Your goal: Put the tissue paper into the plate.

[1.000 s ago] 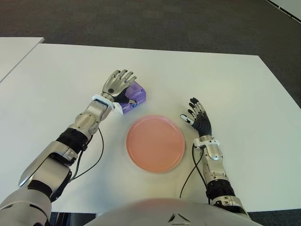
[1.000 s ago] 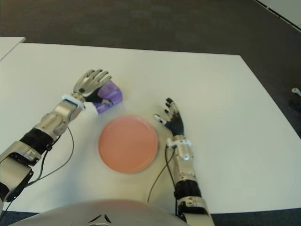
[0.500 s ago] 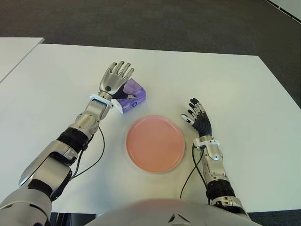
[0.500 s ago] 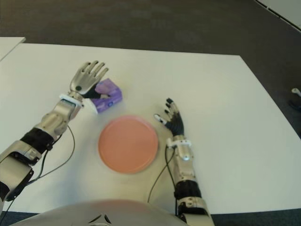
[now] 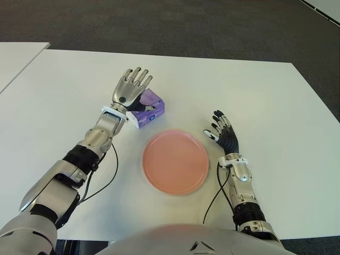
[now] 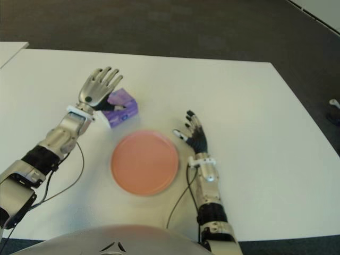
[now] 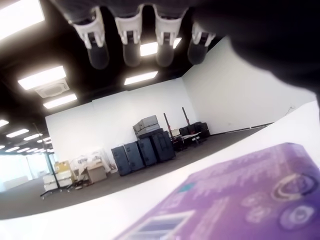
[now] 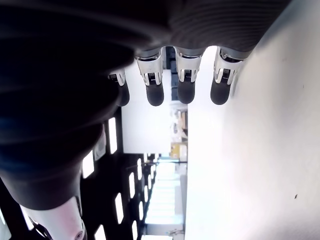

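A purple tissue pack (image 5: 149, 108) lies on the white table (image 5: 255, 90), just beyond the far-left rim of the round pink plate (image 5: 176, 161). My left hand (image 5: 130, 91) hovers over the pack's left end, fingers stretched straight and spread, holding nothing. In the left wrist view the pack (image 7: 240, 200) fills the lower right corner, below the extended fingers (image 7: 131, 40). My right hand (image 5: 223, 134) shows to the right of the plate, fingers relaxed and open. The plate holds nothing.
A second white table (image 5: 16, 58) shows at the far left, separated by a narrow gap. Dark carpet (image 5: 186, 26) lies past the table's far edge. A black cable (image 5: 109, 178) runs along my left forearm.
My left hand's fingers have stayed spread over the tissue pack, and the hand has lifted slightly back. The pack stays in place. The right hand has not moved.
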Controlling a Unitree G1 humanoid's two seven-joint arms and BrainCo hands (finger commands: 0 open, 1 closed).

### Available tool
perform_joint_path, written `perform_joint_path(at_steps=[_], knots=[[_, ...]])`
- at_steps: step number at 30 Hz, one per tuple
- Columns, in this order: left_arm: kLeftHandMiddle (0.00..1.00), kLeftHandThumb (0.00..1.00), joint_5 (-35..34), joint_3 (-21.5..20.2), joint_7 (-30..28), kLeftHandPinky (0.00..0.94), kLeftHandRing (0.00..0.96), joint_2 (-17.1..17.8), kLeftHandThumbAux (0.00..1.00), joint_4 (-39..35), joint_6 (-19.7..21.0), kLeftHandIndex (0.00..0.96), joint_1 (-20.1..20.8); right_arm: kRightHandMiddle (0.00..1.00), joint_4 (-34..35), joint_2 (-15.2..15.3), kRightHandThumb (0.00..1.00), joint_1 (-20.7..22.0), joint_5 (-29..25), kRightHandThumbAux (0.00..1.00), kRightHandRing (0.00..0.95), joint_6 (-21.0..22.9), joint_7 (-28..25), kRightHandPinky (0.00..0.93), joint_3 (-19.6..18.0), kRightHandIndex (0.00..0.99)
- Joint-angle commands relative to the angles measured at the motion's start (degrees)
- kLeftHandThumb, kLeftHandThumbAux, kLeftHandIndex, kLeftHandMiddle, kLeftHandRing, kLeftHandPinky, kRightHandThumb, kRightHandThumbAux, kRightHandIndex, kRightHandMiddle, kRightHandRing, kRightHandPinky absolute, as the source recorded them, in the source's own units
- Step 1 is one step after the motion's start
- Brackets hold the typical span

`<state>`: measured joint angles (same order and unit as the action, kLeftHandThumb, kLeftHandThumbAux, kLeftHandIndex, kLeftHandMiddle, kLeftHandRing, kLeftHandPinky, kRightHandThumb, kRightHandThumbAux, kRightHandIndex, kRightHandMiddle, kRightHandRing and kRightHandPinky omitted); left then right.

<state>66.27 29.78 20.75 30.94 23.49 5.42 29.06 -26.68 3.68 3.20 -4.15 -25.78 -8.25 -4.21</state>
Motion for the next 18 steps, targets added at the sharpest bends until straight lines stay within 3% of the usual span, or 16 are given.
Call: perform_joint_path(at_steps=[1,18], knots=[[0.0,0.0,-0.4,0.0,-3.5,0.0,0.0,1.0,0.267,-1.6,0.2,0.0,-2.0,0.0,-4.1,-0.4,0.0,-3.5,-0.3,0.771,0.0,4.1,0.1,0.0,-0.2,0.0],[0.0,0.0,-2.3,-0.8,-11.8,0.0,0.0,2.9,0.3,-8.6,-1.2,0.0,-5.1,0.0,-4.6,-0.3,0.0,-3.5,0.2,0.766,0.0,2.3,-0.1,0.0,0.1,0.0]])
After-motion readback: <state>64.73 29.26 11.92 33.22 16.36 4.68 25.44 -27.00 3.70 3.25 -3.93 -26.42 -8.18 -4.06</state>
